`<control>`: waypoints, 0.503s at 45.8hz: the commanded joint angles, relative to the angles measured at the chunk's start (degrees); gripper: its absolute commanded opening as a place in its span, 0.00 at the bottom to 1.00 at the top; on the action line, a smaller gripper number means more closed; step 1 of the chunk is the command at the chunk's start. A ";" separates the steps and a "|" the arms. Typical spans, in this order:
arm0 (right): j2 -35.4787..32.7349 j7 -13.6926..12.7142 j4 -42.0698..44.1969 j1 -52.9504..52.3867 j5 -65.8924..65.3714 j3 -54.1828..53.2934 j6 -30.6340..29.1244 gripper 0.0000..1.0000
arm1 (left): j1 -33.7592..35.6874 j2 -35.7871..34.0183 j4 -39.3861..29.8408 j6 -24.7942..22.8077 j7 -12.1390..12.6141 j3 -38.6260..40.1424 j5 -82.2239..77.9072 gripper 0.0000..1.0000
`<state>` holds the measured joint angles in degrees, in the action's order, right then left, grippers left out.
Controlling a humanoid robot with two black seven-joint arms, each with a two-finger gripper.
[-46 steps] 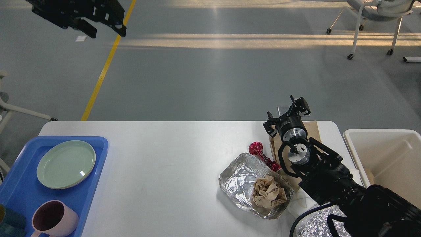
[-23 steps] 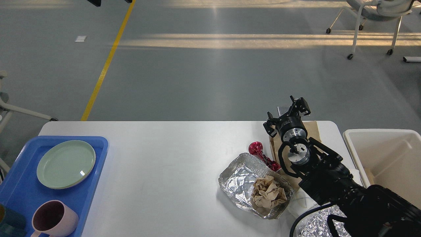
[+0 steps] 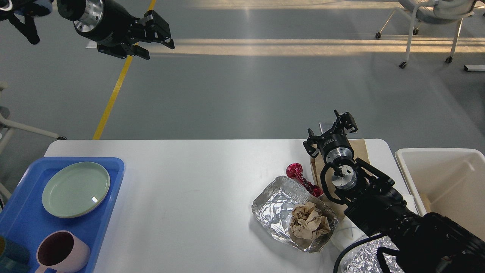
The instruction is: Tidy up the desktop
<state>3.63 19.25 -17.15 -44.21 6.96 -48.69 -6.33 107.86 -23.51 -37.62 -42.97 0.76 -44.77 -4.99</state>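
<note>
the left gripper (image 3: 157, 36) has been swung back into view at the top left, high above the floor and well apart from the desktop (image 3: 189, 197); half a second earlier it was almost gone. its fingers are mostly open, nothing held. the right gripper (image 3: 333, 127) is unmoved over the brown paper (image 3: 360, 146), empty, its opening not discernible. the foil tray (image 3: 280, 204) and red wrapper (image 3: 297, 172) are untouched, so tidying remains undone.
</note>
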 commanded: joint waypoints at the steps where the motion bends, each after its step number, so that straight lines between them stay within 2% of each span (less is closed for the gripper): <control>1: 0.06 0.00 0.02 0.00 -0.02 0.00 0.00 1.00 | -8.70 3.20 4.30 13.68 0.03 9.34 0.68 0.70; 6: 0.06 0.08 0.02 0.00 -0.02 0.00 0.00 1.00 | -15.38 6.10 7.38 25.99 -0.41 15.76 0.68 0.70; 11: -0.02 -0.01 0.02 0.00 -0.02 0.00 0.00 1.00 | -19.69 10.49 11.15 34.26 -0.32 19.37 0.77 0.70; 16: -0.02 -0.01 0.02 0.00 -0.02 0.00 0.00 1.00 | -22.77 13.40 14.32 39.01 -0.32 23.23 1.99 0.70; 23: 0.06 -0.01 0.02 0.00 0.07 0.00 0.00 1.00 | -25.59 13.23 14.76 39.90 -0.41 32.45 4.99 0.70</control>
<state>3.67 19.26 -17.16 -44.21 6.97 -48.69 -6.33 84.49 -10.27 -23.34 -3.77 0.49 -19.22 -1.72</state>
